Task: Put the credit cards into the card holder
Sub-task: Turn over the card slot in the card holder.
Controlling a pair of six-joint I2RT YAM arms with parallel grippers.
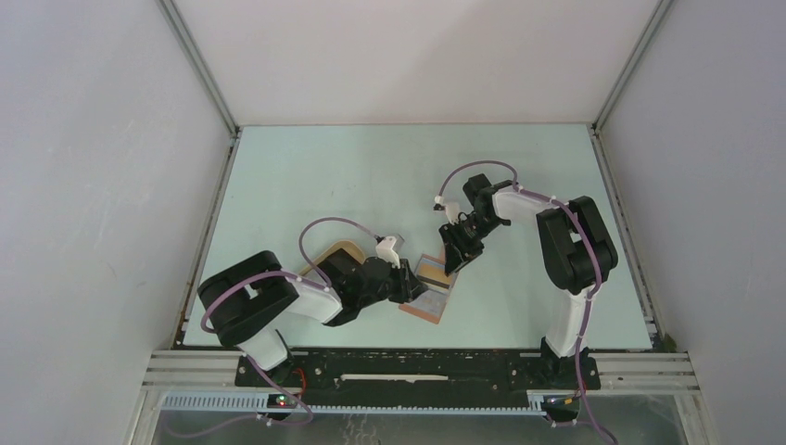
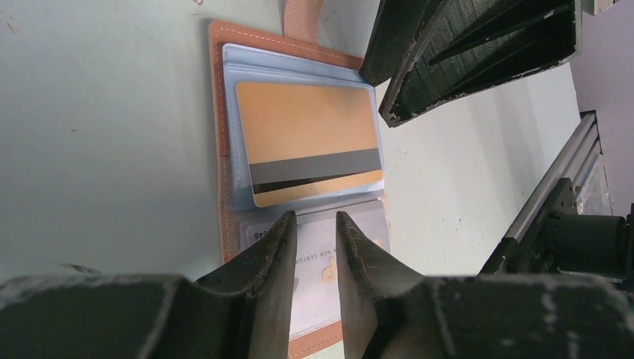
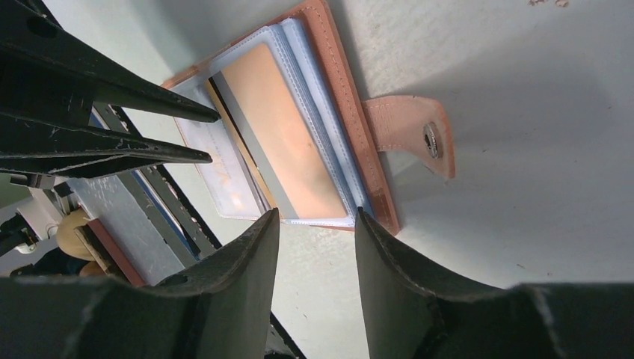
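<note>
Two sleeved: orange-yellow plastic card (image 2: 310, 127), white card (image 2: 318, 262), in reddish-brown leather card holder (image 2: 221, 149).
Left fingers (image 2: 269, 262), right fingers (image 3: 247, 262): part-open, empty.
Next: we keep working on the card in the holder.

Black-and-white left arm (image 1: 278, 301) and right arm (image 1: 570, 250), lilac cables (image 1: 324, 227) looping behind each hand; left hand (image 2: 314, 218) and right hand (image 3: 315, 217) have scuffed black wedge fingers (image 2: 262, 269).

The card holder (image 2: 219, 112) is matt stitched leather with glossy clear plastic sleeves (image 2: 233, 78) and a metal snap (image 3: 431, 140).
</note>
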